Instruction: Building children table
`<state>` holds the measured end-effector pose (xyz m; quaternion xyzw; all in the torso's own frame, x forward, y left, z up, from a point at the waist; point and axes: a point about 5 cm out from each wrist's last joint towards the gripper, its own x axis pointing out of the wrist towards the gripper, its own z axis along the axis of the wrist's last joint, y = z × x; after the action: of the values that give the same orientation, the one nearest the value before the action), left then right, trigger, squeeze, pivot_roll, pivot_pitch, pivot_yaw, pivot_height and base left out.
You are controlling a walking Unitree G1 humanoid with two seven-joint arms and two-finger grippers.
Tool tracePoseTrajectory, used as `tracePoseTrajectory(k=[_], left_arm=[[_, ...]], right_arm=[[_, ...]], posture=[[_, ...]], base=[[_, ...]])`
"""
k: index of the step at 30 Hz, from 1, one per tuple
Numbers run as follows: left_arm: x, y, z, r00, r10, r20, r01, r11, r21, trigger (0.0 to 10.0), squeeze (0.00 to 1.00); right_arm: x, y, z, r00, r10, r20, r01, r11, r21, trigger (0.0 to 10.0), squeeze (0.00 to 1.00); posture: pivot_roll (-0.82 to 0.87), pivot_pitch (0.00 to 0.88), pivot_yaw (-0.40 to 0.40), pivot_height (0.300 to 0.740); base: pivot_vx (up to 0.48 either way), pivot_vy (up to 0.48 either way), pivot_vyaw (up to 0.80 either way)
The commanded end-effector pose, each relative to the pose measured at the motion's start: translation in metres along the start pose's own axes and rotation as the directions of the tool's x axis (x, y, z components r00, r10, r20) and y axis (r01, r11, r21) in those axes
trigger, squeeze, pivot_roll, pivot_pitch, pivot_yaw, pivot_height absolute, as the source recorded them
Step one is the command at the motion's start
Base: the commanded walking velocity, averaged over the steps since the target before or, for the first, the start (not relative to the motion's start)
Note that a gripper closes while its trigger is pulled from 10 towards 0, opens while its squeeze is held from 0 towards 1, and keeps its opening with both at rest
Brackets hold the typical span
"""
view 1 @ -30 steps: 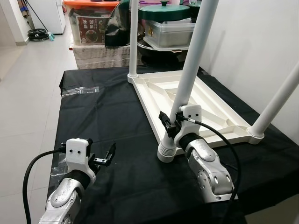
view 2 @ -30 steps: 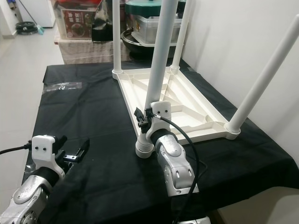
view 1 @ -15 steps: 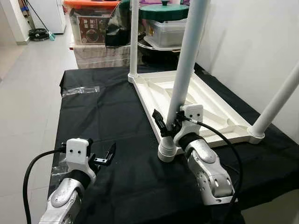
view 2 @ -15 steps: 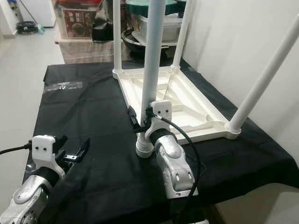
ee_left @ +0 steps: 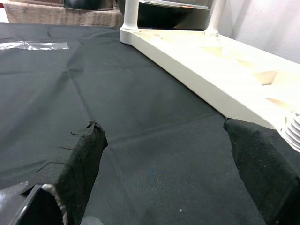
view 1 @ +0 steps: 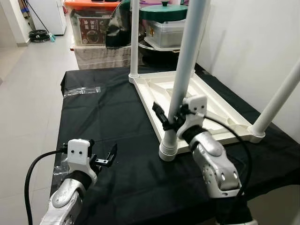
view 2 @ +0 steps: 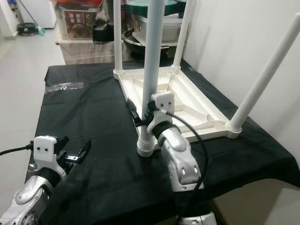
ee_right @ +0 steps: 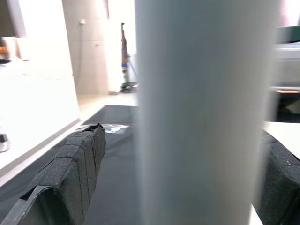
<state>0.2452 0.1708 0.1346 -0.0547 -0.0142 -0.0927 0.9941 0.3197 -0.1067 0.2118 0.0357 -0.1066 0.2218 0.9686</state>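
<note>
Black cloth (view 1: 108, 112) bears upright white leg (view 1: 185, 70) (right claw (view 1: 168, 119) astride).

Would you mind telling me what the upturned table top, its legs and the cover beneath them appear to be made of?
Table top: likely moulded plastic, cream and matte; its underside shows ribs and recessed pockets.
Near leg, inside the right end effector: smooth white tube, probably plastic, with a ribbed collar at its base.
Black cover: looks like woven fabric, matte, creased in fold lines.

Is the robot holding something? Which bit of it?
The right gripper has its fingers around the near table leg, low down by its base. The left gripper holds nothing.
</note>
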Motion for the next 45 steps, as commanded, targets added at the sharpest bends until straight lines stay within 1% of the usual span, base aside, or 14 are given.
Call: tracePoseTrajectory(k=[1, 3, 4, 5, 7, 10, 17, 20, 23, 26, 28, 42, 44, 45], left_arm=[[0.001, -0.002, -0.003, 1.0, -0.012, -0.006, 0.012, 1.0, -0.009, 10.0, 0.0], [0.001, -0.002, -0.003, 1.0, -0.013, -0.007, 0.013, 1.0, -0.009, 10.0, 0.0], [0.001, -0.003, -0.003, 1.0, -0.013, -0.007, 0.013, 1.0, -0.009, 10.0, 0.0], [0.001, -0.003, -0.003, 1.0, -0.014, -0.008, 0.014, 1.0, -0.009, 10.0, 0.0], [0.001, -0.003, -0.003, 1.0, -0.013, -0.008, 0.013, 1.0, -0.009, 10.0, 0.0], [0.001, -0.003, -0.004, 1.0, -0.013, -0.009, 0.013, 1.0, -0.01, 10.0, 0.0], [0.0, -0.003, -0.004, 1.0, -0.016, -0.01, 0.016, 1.0, -0.01, 10.0, 0.0], [0.0, -0.003, -0.004, 1.0, -0.016, -0.01, 0.016, 1.0, -0.011, 10.0, 0.0], [0.0, -0.003, -0.004, 1.0, -0.016, -0.011, 0.016, 1.0, -0.01, 10.0, 0.0], [-0.001, -0.003, -0.004, 1.0, -0.016, -0.011, 0.016, 1.0, -0.009, 10.0, 0.0], [-0.002, -0.002, -0.004, 1.0, -0.013, -0.012, 0.013, 1.0, -0.008, 10.0, 0.0], [-0.001, -0.001, -0.004, 1.0, -0.016, -0.014, 0.016, 1.0, -0.002, 10.0, 0.0], [-0.001, -0.001, -0.004, 1.0, -0.016, -0.015, 0.016, 1.0, -0.001, 10.0, 0.0], [-0.001, -0.001, -0.004, 1.0, -0.016, -0.015, 0.016, 1.0, -0.001, 10.0, 0.0]], right_arm=[[0.001, -0.004, 0.003, 1.0, 0.031, 0.003, -0.031, 0.999, 0.005, 10.0, 0.77], [0.001, -0.004, 0.003, 0.999, 0.043, 0.0, -0.043, 0.999, 0.003, 10.0, 0.77], [0.001, -0.004, 0.003, 0.998, 0.056, -0.005, -0.056, 0.998, -0.003, 10.0, 0.34], [0.001, -0.005, 0.002, 0.998, 0.067, -0.01, -0.067, 0.998, -0.007, 10.0, 0.04], [0.001, -0.005, 0.002, 0.997, 0.073, -0.014, -0.073, 0.997, -0.009, 10.0, 0.0], [0.002, -0.007, 0.002, 0.996, 0.092, -0.022, -0.092, 0.996, -0.021, 10.0, 0.0], [0.011, -0.032, 0.012, 0.982, 0.18, -0.051, -0.183, 0.981, -0.066, 10.0, 0.0], [0.012, -0.035, 0.013, 0.981, 0.185, -0.055, -0.189, 0.979, -0.077, 10.0, 0.0], [0.017, -0.052, 0.017, 0.977, 0.201, -0.078, -0.208, 0.973, -0.104, 10.0, 0.0], [0.017, -0.054, 0.018, 0.974, 0.212, -0.081, -0.22, 0.97, -0.104, 10.0, 0.0], [0.016, -0.054, 0.021, 0.955, 0.283, -0.087, -0.29, 0.954, -0.08, 10.0, 0.0], [0.017, -0.071, 0.027, 0.872, 0.476, -0.112, -0.482, 0.876, -0.029, 10.0, 0.0], [0.019, -0.074, 0.027, 0.863, 0.492, -0.117, -0.496, 0.868, -0.011, 8.4, 0.0], [0.019, -0.074, 0.027, 0.863, 0.492, -0.117, -0.496, 0.868, -0.011, 8.4, 0.0]], posture=[[0.02, 0.0, -0.065, 0.74], [0.02, 0.0, -0.065, 0.74], [0.02, 0.0, -0.067, 0.74], [0.02, 0.0, -0.067, 0.74], [0.02, 0.0, -0.067, 0.74], [0.03, 0.0, -0.066, 0.74], [0.02, 0.0, -0.07, 0.74], [0.02, 0.0, -0.07, 0.74], [0.03, 0.0, -0.073, 0.74], [0.03, 0.0, -0.074, 0.74], [0.03, 0.0, -0.072, 0.74], [0.04, 0.0, -0.074, 0.74], [0.04, 0.0, -0.074, 0.74], [0.04, 0.0, -0.074, 0.74]], base=[[0.0, 0.0, 0.0], [0.0, 0.0, 0.0], [0.0, 0.0, 0.0], [0.0, 0.0, 0.0], [0.0, 0.0, 0.0], [0.0, 0.0, 0.0], [0.0, 0.0, 0.0], [0.0, 0.0, 0.0], [0.0, 0.0, 0.0], [0.0, 0.0, 0.0], [0.0, 0.0, 0.0], [0.0, 0.0, 0.0], [0.0, 0.0, 0.0], [0.0, 0.0, 0.0]])
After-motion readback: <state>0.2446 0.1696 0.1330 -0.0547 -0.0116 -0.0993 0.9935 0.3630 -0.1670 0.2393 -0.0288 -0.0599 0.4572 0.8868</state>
